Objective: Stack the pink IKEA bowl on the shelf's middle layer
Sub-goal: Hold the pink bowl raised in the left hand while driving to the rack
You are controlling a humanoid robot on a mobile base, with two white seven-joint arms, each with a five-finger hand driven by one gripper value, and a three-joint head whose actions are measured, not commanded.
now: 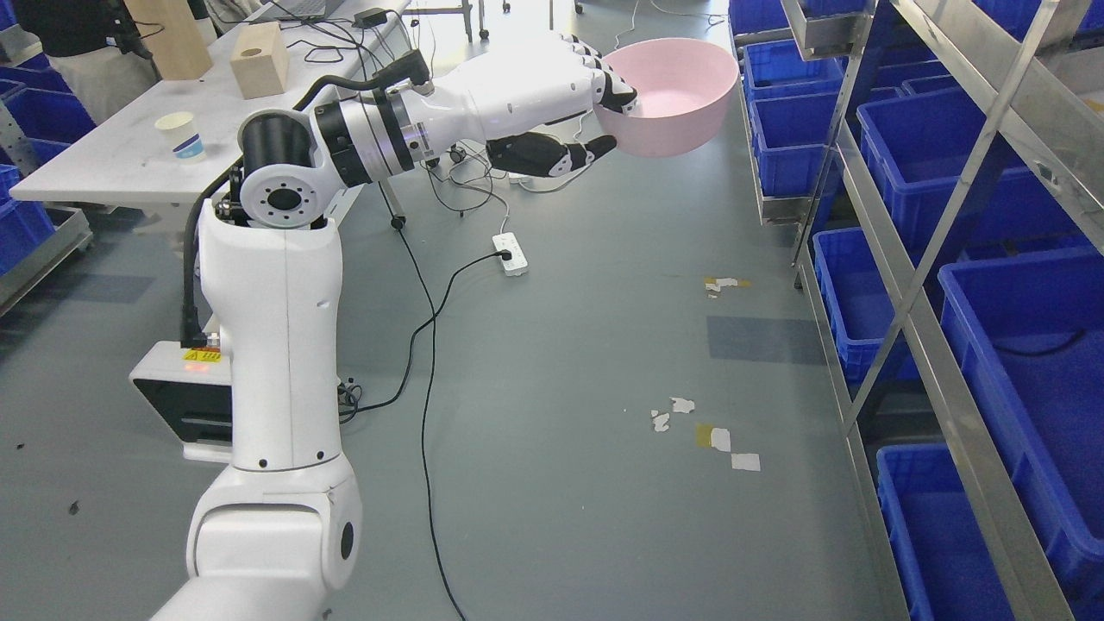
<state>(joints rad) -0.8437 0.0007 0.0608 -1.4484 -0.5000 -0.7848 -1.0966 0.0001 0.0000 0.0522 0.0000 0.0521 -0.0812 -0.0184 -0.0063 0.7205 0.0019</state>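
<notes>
Gripping the pink bowl (671, 97) by its near rim, the left robot hand (595, 108) pinches it, fingers inside, thumb beneath, held in the air left of the shelf (936, 185).

No words, brands or numbers can be read anywhere. A small yellow warning sticker (201, 354) sits on the white box behind the robot's arm, its print too small to make out. A paper cup (181, 136) on the desk (103, 164) carries a blue band, with any lettering blurred beyond reading.
</notes>
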